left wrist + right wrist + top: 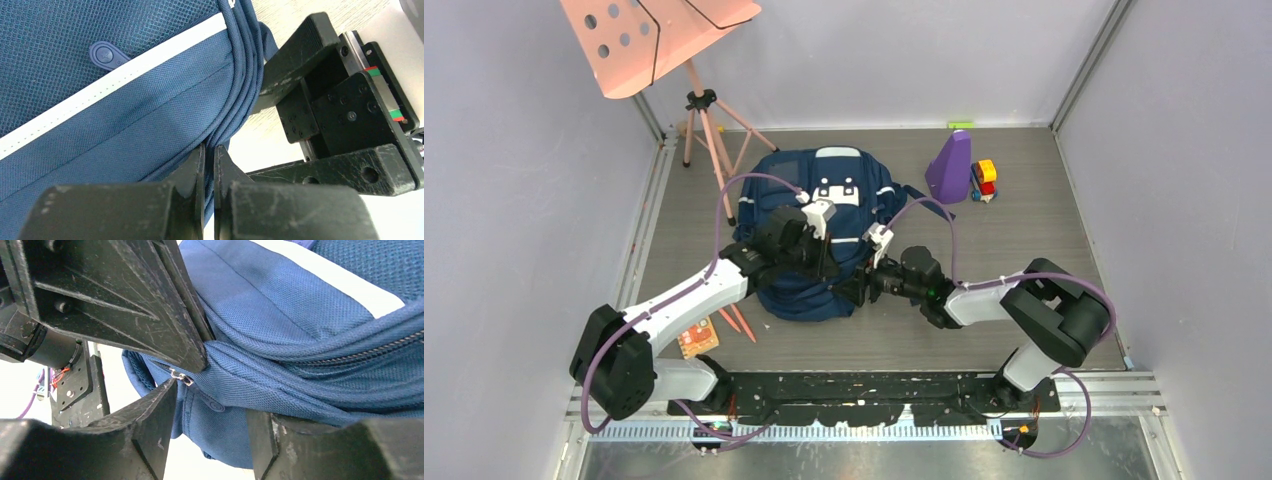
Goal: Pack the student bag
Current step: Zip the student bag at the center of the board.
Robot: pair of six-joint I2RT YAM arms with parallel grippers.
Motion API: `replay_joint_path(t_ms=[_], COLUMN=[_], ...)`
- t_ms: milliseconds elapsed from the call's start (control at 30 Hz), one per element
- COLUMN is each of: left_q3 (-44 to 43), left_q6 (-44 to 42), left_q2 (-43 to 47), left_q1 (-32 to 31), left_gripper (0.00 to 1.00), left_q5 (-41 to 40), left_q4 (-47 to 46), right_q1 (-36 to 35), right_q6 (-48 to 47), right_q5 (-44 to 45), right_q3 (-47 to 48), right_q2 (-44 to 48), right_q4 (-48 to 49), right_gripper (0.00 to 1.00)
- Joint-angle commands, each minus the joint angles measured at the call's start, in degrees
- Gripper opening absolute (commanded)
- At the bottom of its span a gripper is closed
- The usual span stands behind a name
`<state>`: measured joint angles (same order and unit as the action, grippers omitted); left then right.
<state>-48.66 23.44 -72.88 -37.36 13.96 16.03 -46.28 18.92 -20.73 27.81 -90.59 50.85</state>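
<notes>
The student bag lies flat in the middle of the table, navy with white stripes and a white patch. My left gripper is at its near edge; in the left wrist view the gripper is shut on a fold of the bag's piped seam. My right gripper is right beside it, open. In the right wrist view its jaws stand on either side of bag fabric, with a blue zipper pull between them. The left gripper's fingers pinch the fabric just above the pull.
A purple wedge and a small coloured toy stand at the back right. A pink stand on a tripod is at the back left. Pencils and an orange card lie near the left arm.
</notes>
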Motion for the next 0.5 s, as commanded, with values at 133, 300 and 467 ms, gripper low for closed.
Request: replay_joint_path(t_ms=[133, 300, 467], left_q3=[-1.1, -1.2, -1.1], left_q6=[1.7, 1.9, 2.2], left_q2=[1.1, 0.5, 0.6], left_q1=[1.4, 1.7, 1.7], left_gripper=[0.00, 0.00, 0.00], left_q5=[1.0, 1.8, 1.9], left_q4=[0.3, -0.1, 0.0], right_q1=[-3.3, -6.0, -6.7], right_q6=[-0.8, -2.4, -4.1], right_q5=[-0.3, 2.5, 7.1], right_q3=[2.2, 2.7, 3.0], right_q2=[1.1, 1.1, 0.2], right_q4=[4.1, 0.3, 0.4], right_gripper=[0.46, 0.38, 0.32])
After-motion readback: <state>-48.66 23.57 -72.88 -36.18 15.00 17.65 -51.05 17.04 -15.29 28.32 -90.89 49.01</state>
